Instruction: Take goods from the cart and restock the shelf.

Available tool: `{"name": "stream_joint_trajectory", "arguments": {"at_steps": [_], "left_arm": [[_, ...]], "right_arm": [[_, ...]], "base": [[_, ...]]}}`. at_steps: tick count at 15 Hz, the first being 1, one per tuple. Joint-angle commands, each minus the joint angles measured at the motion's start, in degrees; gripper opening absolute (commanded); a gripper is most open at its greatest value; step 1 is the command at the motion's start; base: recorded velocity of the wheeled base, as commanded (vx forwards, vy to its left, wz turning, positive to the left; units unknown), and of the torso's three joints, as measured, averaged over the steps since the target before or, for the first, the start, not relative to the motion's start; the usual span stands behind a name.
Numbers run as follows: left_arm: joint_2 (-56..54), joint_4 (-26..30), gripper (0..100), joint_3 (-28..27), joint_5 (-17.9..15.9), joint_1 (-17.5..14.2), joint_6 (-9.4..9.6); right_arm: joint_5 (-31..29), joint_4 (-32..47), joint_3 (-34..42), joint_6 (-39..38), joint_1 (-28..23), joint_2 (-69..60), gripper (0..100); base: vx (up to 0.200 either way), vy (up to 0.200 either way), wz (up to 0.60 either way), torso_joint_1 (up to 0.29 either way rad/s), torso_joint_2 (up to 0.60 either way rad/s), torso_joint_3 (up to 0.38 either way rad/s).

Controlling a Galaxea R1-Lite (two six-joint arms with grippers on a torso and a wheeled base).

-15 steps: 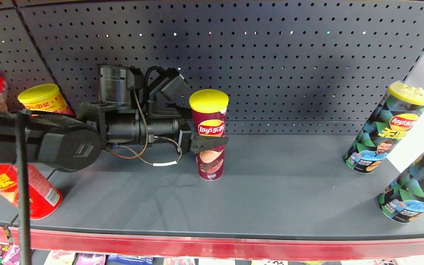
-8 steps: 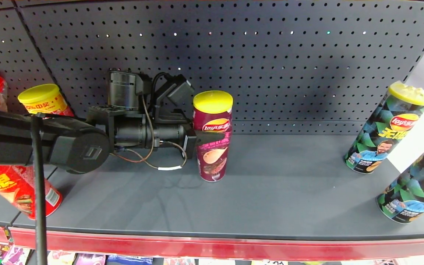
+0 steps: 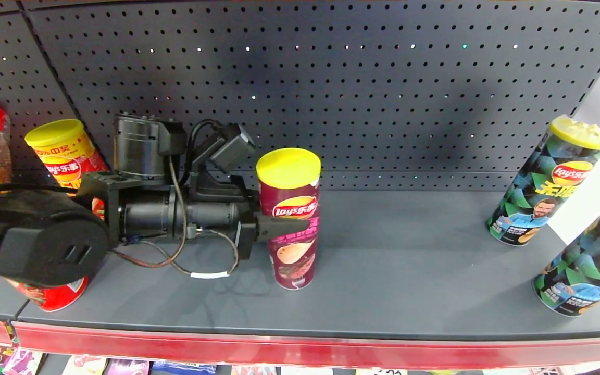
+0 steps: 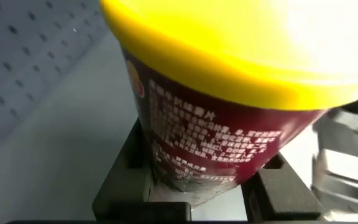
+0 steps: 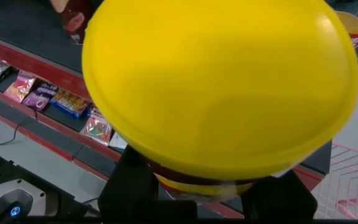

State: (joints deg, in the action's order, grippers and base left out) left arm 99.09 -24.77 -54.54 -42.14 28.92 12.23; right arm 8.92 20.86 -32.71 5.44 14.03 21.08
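Left gripper (image 3: pixel 288 221) held level, fingers (image 3: pixel 282 227) clamped on a maroon can (image 3: pixel 292 255); right gripper (image 5: pixel 207 196) clasps a second can (image 5: pixel 219 87).

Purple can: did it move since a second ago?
Yes. The left tool, now shut on the purple can, pulled it nearer the front of the shelf and a bit left. The green cans and the red can at the back stayed put.

The head view is dim: soft shadows lie on the shelf (image 3: pixel 383 271), and small lights shine through the pegboard (image 3: pixel 331 94) holes. In the left wrist view, glare whitens the yellow lid (image 4: pixel 229 62) at upper right.
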Motion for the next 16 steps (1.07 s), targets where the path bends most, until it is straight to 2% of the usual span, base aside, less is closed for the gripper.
{"name": "stream_joint_trajectory", "arguments": {"at_steps": [1,3,6,9,12,16], "left_arm": [[-5.1,0.1,0,4.0,-1.4,-0.1,-0.01],[-6.0,0.1,0,5.3,-3.4,-1.0,0.43],[-6.6,0.0,0,7.4,-4.2,-1.0,0.96],[-6.7,0.0,0,9.4,-6.5,-1.0,3.42],[-6.7,0.0,0,9.7,-7.4,-1.0,5.0],[-7.4,0.0,0,10.0,-8.0,-1.0,5.0]], "right_arm": [[0.0,0.1,-0.2,0.0,0.0,0.6,0],[0.1,0.1,-0.2,0.0,0.0,0.6,0],[0.1,0.1,-0.3,0.0,0.0,0.7,0],[0.1,0.1,-0.3,0.0,0.0,0.7,0],[0.1,0.1,-0.3,0.0,0.0,0.7,0],[0.0,0.1,-0.4,0.0,0.0,0.8,0]], "base": [[0.0,0.0,0.0,0.0,0.0,0.0],[0.0,0.0,0.0,0.0,0.0,0.0],[0.0,0.0,0.0,0.0,0.0,0.0],[0.0,0.0,0.0,0.0,0.0,0.0],[0.0,0.0,0.0,0.0,0.0,0.0],[0.0,0.0,0.0,0.0,0.0,0.0]]}}
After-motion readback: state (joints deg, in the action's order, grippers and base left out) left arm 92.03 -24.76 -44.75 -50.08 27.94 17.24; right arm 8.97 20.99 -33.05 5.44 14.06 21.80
